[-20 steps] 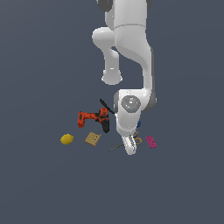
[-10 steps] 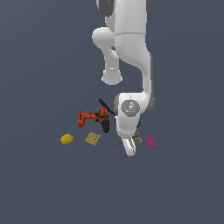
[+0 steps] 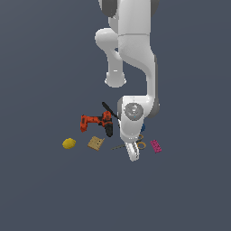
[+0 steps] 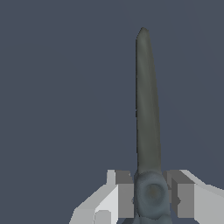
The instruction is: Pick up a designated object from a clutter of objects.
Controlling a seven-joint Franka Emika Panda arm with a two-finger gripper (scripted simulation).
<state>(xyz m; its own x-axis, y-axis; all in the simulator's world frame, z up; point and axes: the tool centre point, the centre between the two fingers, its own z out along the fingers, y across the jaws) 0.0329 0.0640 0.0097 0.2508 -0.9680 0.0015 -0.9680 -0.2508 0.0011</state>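
Note:
The scissors lie on the floor under my hand. In the exterior view a thin grey blade (image 3: 118,147) sticks out to the exterior view's left of the hand, and an orange-yellow loop handle (image 3: 141,145) shows to its right. In the wrist view the grey blades (image 4: 146,100) run away from the hand, closed together. My gripper (image 4: 151,176) has its fingers (image 4: 124,192) pressed against both sides of the scissors' pivot. In the exterior view the gripper (image 3: 132,154) points down at floor level. The blue ball is partly hidden.
An orange-black drill (image 3: 95,122) and a black spatula (image 3: 108,109) lie to the exterior view's left of the arm. A tan block (image 3: 95,143) and a yellow lemon (image 3: 68,143) lie further left. A pink brick (image 3: 155,145) lies close on the right.
The wrist has sunk a little toward the floor. The hand stays over the scissors and the clutter has not moved.

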